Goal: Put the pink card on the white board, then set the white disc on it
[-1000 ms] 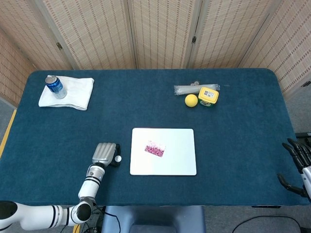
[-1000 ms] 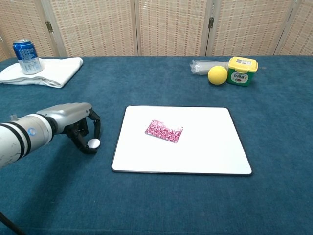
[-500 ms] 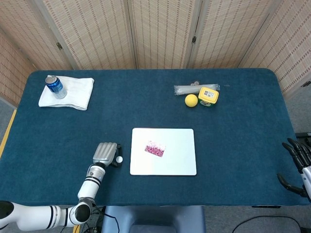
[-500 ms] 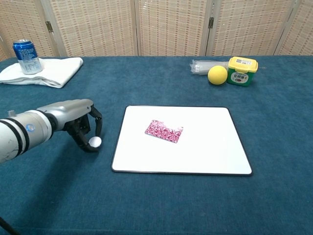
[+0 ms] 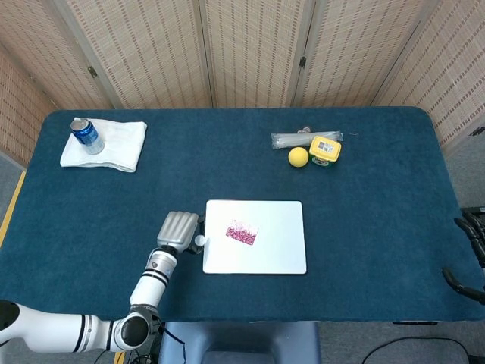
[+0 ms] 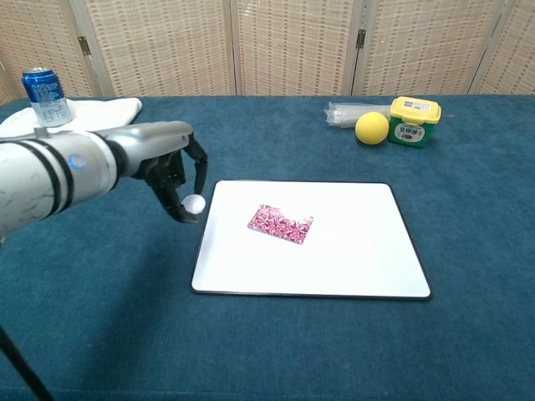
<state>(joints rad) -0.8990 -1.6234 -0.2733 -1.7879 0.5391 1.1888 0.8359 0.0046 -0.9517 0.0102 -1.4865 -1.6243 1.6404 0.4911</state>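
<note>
The pink card (image 5: 242, 233) (image 6: 280, 223) lies flat on the white board (image 5: 280, 254) (image 6: 334, 259), left of the board's middle. My left hand (image 5: 177, 229) (image 6: 165, 164) hovers above the table just off the board's left edge and pinches the small white disc (image 5: 199, 241) (image 6: 193, 204) at its fingertips. The disc hangs close to the board's left rim, apart from the card. My right hand (image 5: 471, 254) shows only as dark fingers at the right edge of the head view, beyond the table, and its grip cannot be made out.
A blue can (image 5: 86, 135) (image 6: 46, 97) stands on a folded white towel (image 5: 114, 147) (image 6: 88, 120) at the back left. At the back right lie a yellow ball (image 5: 298, 157) (image 6: 372, 128), a yellow-lidded green tub (image 5: 325, 149) (image 6: 413, 119) and a clear plastic packet (image 5: 292, 139).
My left hand has lifted the white disc off the table and carried it up and to the right, toward the board's left edge. The right hand has slid further out of view.
</note>
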